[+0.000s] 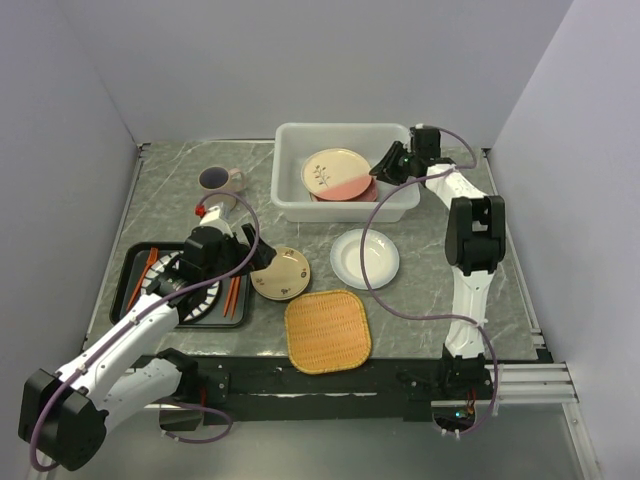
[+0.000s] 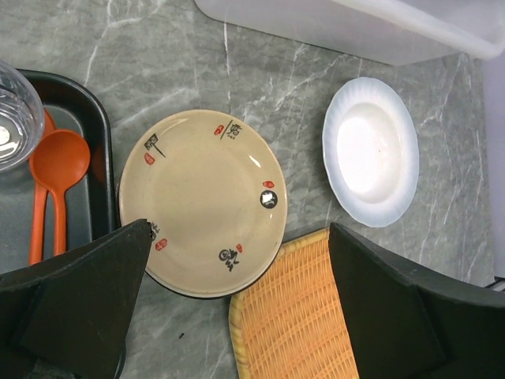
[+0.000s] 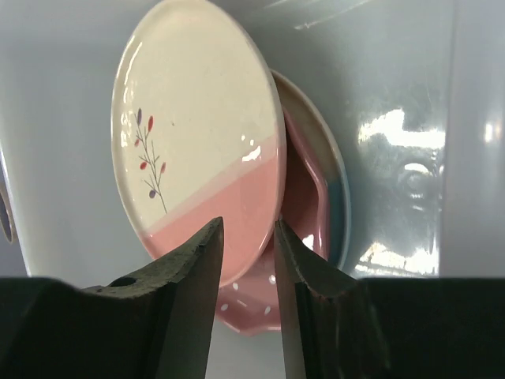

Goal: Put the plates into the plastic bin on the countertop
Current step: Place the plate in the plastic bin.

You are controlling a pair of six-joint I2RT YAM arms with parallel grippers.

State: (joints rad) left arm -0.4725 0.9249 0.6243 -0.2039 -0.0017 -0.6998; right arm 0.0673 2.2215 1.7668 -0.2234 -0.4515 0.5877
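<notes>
The plastic bin [image 1: 290, 130] stands at the back of the countertop [image 1: 430, 300]. A cream-and-pink plate [image 3: 197, 126] lies in it on top of a pink dotted plate [image 3: 260, 312] and a blue-edged one [image 3: 341, 209]. My right gripper [image 3: 247, 225] reaches into the bin's right side [image 1: 384, 165]. Its jaws straddle the top plate's rim with a gap, open. My left gripper [image 2: 241, 229] hangs wide open over the small tan plate [image 2: 201, 201] and the orange squarish woven mat, holding nothing. A plain white plate [image 2: 371, 150] lies in front of the bin.
A black tray [image 1: 140, 285] at the left holds orange utensils [image 2: 51, 181], a glass bowl [image 2: 12, 118] and a striped dish. A mug [image 1: 220, 180] stands behind it. White walls enclose the counter on three sides.
</notes>
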